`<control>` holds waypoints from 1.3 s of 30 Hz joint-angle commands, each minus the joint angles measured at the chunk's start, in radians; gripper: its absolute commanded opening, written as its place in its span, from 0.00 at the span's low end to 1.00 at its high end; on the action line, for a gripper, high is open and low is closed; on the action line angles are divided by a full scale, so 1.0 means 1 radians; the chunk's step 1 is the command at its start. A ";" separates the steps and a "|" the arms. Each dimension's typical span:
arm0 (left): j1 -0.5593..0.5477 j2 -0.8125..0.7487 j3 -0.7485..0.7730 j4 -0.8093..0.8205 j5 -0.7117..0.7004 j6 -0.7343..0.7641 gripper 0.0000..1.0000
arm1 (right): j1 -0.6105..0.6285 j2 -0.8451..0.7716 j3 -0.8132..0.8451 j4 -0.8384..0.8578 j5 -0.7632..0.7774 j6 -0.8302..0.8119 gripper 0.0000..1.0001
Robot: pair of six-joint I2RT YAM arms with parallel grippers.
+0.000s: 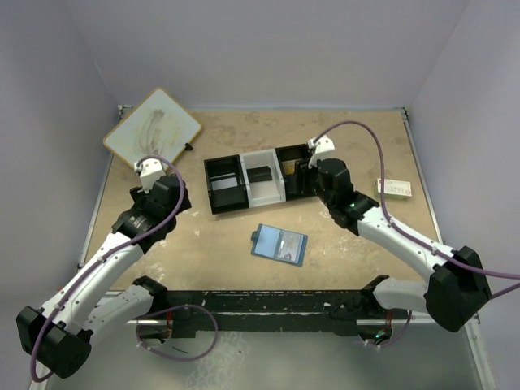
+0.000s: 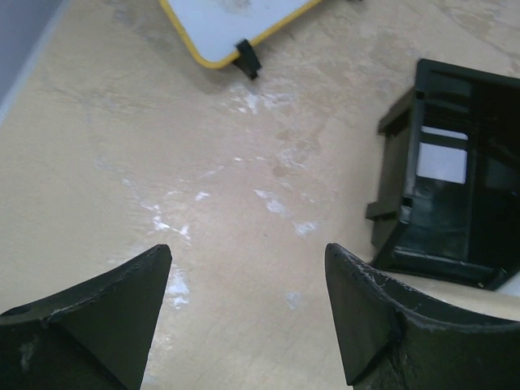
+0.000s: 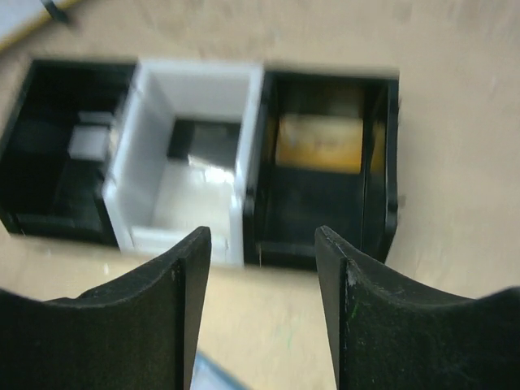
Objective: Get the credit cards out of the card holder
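The blue card holder [image 1: 279, 244] lies open and flat on the table, in front of the tray; a card shows in its paler inside pocket. Its corner [image 3: 180, 380] peeks in at the bottom of the right wrist view. My right gripper [image 1: 318, 166] [image 3: 262, 236] hovers open and empty, at the tray's right end. In the tray lie a yellowish card [image 3: 321, 142], a dark card [image 3: 203, 140] and a pale card [image 3: 88, 143]. Left of the tray, my left gripper [image 1: 162, 185] [image 2: 248, 252] is open over bare table, holding nothing.
The black-and-white three-compartment tray [image 1: 244, 166] [image 2: 398, 211] [image 3: 252, 195] stands mid-table. A yellow-edged whiteboard [image 1: 153, 128] [image 2: 219, 32] lies at the back left. A white printed card [image 1: 394, 188] sits at the right. Walls close in the table on three sides.
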 commanded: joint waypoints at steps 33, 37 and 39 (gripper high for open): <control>-0.489 0.065 -0.269 0.399 0.484 -0.440 0.73 | -0.029 0.065 -0.345 -0.105 -0.457 0.357 0.56; -0.578 0.114 -0.290 0.477 0.443 -0.489 0.72 | -0.020 -0.018 -0.438 -0.059 -0.514 0.424 0.55; -0.629 0.145 -0.301 0.511 0.407 -0.516 0.72 | -0.016 -0.065 -0.502 -0.015 -0.561 0.467 0.54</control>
